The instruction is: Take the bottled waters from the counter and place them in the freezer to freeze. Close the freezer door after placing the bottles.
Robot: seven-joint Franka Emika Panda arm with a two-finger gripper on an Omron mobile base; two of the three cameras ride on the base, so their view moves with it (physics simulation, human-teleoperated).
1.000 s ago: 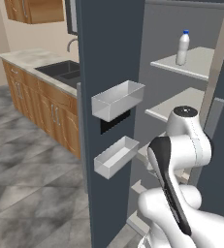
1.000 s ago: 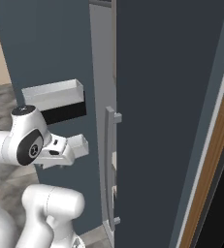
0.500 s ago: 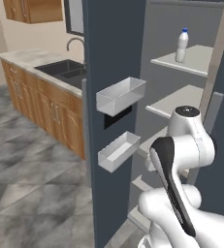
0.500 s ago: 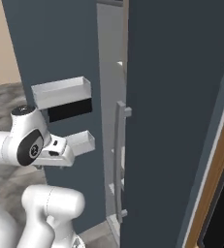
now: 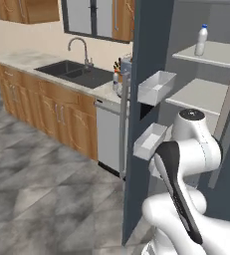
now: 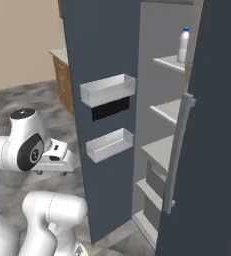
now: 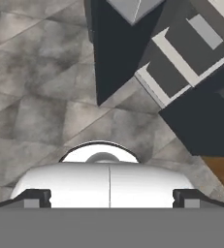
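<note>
A blue-capped bottled water stands upright on an upper pale shelf inside the freezer. The freezer door stands wide open, its clear bins facing the shelves. A small bottle-like thing stands on the counter just left of the door's edge; its cap is too small to make out. My arm is folded close to the base. In the hand view my gripper points down at the floor, open and holding nothing.
A dark sink with a curved tap is set in the counter over brown cabinets. A silver dishwasher front sits beside the door. A second dark door with a long grey handle stands at the right. Grey tiled floor lies open at the left.
Both base views have shifted, so the base has moved: more of the counter and sink shows and the freezer's inside opens up. The folded arm and open gripper look unchanged.
</note>
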